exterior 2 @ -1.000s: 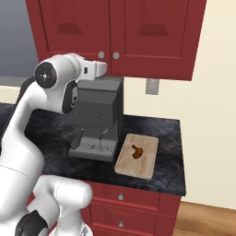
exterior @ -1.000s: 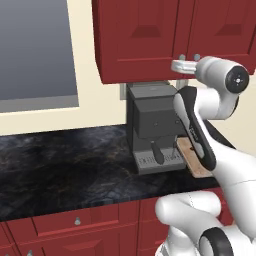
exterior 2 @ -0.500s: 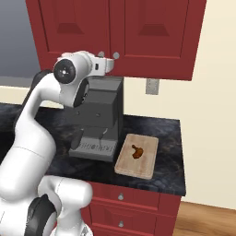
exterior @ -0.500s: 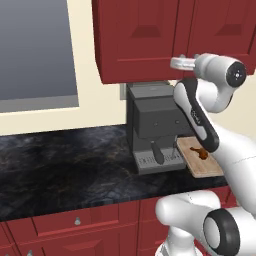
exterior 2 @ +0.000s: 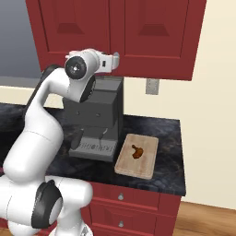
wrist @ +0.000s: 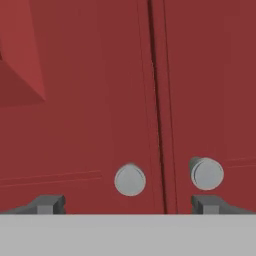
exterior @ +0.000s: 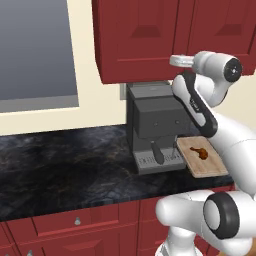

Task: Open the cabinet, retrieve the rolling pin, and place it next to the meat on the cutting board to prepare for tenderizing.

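The claw (wrist: 128,204) is facing the closed cabinet (wrist: 90,100) with jaws standing wide apart, near its 2 knobs (wrist: 130,179). The meat (exterior 2: 136,151) is lying on the cutting board (exterior 2: 145,163) on the worktop (exterior 2: 170,159).

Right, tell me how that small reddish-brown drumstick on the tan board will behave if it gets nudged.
The small reddish-brown drumstick looks light, so it would probably slide easily on the flat tan wooden cutting board. Its rounded, uneven shape suggests it may pivot or roll slightly rather than move straight. It lies low, so tipping seems unlikely.
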